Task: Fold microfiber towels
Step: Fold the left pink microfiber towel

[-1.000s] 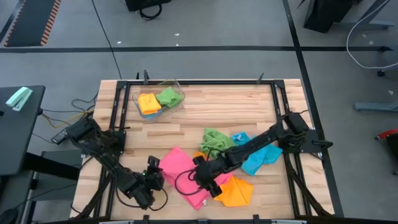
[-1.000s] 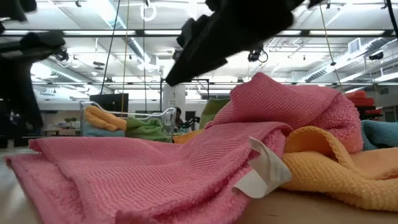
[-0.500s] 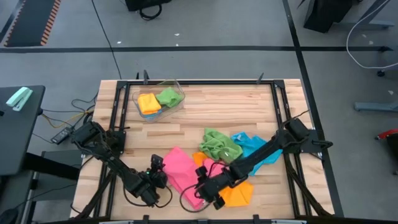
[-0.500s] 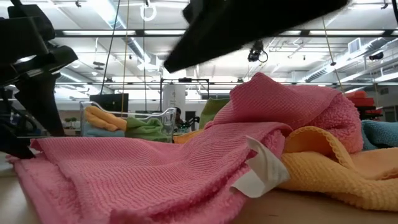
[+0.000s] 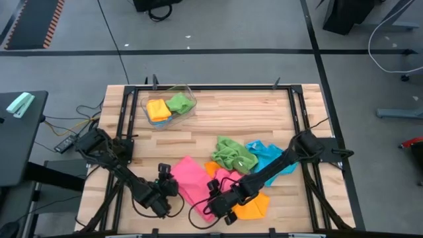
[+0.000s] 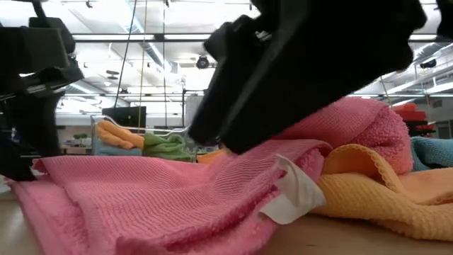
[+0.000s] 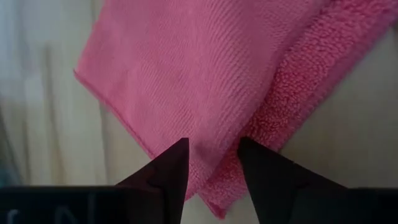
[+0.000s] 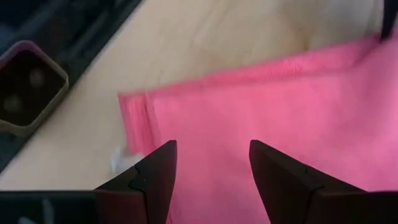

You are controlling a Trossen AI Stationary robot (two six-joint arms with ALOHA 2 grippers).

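A pink microfiber towel point(image 5: 192, 178) lies crumpled near the table's front edge, one part folded over on itself, its white tag point(image 6: 294, 191) at the near side. My left gripper point(image 7: 212, 152) is open, its fingers either side of the doubled edge at the towel's left corner point(image 7: 205, 180). My right gripper point(image 8: 211, 152) is open and hovers close over the towel's near right part, by the tag point(image 8: 121, 160). An orange-yellow towel point(image 5: 254, 206) lies against the pink one's right side. My left gripper stands with open fingers point(image 7: 177, 162) slanting down over the pink towel's left corner. Whether they touch the cloth, I cannot tell.
A green towel point(image 5: 231, 155) and a blue towel point(image 5: 274, 162) lie bunched right of centre. A clear bin point(image 5: 188, 109) at the far left holds an orange and a green towel. Black frame rails point(image 5: 296, 112) run along the table's sides.
My right gripper has gone toward the table's near edge and down, from the pink towel's middle to low over its near part. The towels lie as they did.
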